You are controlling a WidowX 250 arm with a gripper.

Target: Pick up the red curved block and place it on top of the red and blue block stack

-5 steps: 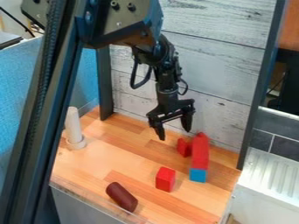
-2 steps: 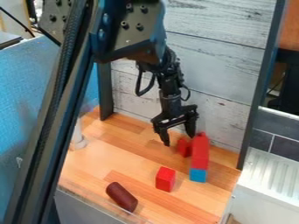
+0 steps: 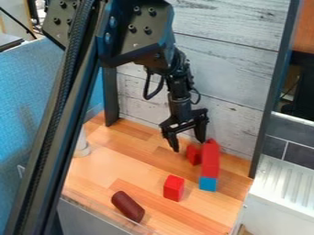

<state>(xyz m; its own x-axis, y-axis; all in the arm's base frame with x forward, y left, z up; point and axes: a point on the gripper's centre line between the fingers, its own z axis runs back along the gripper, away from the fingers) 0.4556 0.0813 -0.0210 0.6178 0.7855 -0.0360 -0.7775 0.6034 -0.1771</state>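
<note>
The black gripper [image 3: 189, 143] hangs near the back of the wooden surface, its two fingers spread apart with nothing between them. Just right of and below its fingertips stands a small red block [image 3: 193, 155]. Beside that block, a long red block [image 3: 210, 159] has a blue block [image 3: 208, 184] at its front end. A separate red block [image 3: 173, 188] sits nearer the front, in the middle. Left of it a dark maroon cylinder [image 3: 128, 206] lies on its side near the front edge.
A white upright post on a round base [image 3: 81, 146] is partly hidden behind the arm at the left. The whitewashed plank wall [image 3: 227, 69] rises close behind the gripper. A white ridged panel [image 3: 282, 188] borders the wooden surface [image 3: 110, 170] at the right.
The gripper has shifted slightly right and down, closer to the red blocks, and the upper arm has swung right. The blocks and cylinder have stayed in place.
</note>
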